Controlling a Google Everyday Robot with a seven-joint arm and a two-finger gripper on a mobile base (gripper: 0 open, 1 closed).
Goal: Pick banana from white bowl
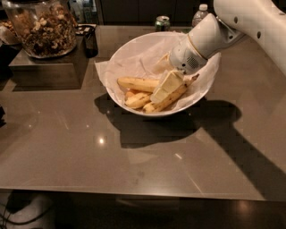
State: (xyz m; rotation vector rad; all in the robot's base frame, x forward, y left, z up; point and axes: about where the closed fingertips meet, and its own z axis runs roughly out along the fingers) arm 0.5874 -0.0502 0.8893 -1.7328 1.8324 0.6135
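Note:
The white bowl (134, 53) stands at the back middle of the brown table, lined with crinkled white paper. Several bananas lie in it. The banana (137, 83), smooth yellow and nearly straight, lies at the left of the pile. A short orange-tinted one (136, 100) lies in front of it. A thin brown-spotted one (178, 91) runs diagonally to the right. My gripper (164, 88) reaches down into the bowl from the upper right. It rests over the spotted banana, just right of the smooth banana's end.
A glass jar (42, 27) of nuts stands on a dark raised block (44, 69) at the back left, with a black object (90, 39) beside it. A green can (162, 22) and a water bottle (201, 13) stand behind the bowl. The table's front edge (134, 194) is near.

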